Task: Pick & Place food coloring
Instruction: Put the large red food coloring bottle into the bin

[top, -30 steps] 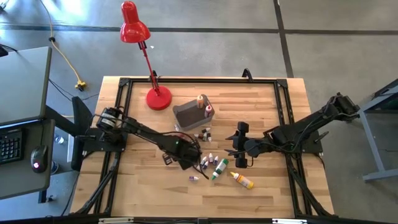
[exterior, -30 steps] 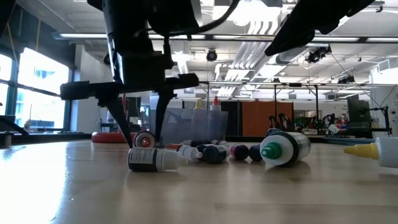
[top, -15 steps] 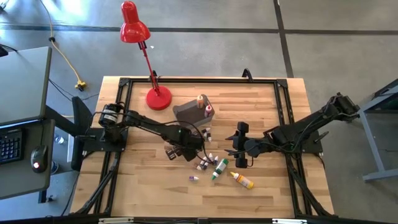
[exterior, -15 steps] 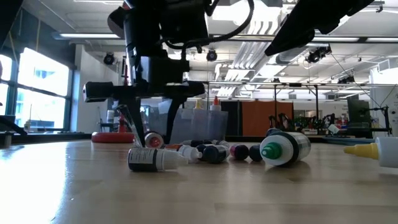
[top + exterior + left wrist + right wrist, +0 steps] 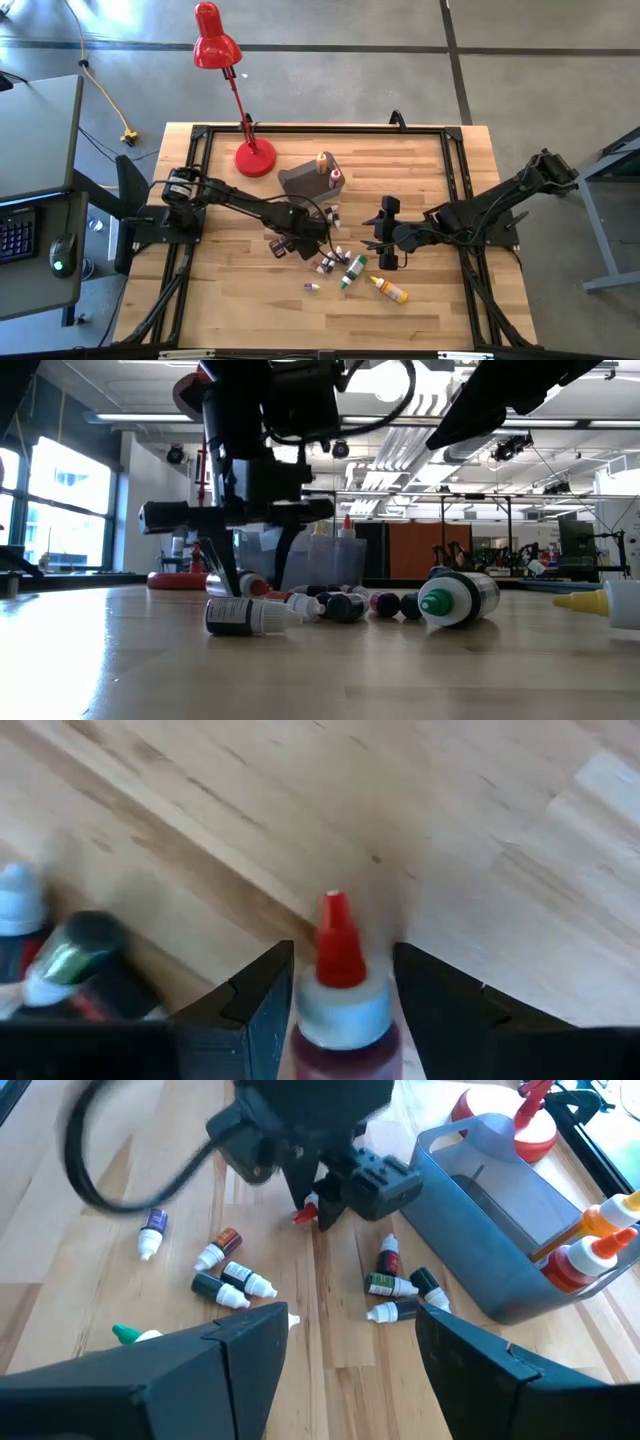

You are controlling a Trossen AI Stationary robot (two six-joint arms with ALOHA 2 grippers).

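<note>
The left end effector (image 5: 340, 1010), above the middle of the desk (image 5: 420, 160), is clenched on a red-capped bottle (image 5: 340, 990) and should carry it level to the bin (image 5: 305, 180); the right end effector (image 5: 385, 235) waits released.

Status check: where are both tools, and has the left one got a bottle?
Left tool shut on red bottle, near the bin. Right tool open, waiting. Loose bottles on table; nothing blocking.
</note>
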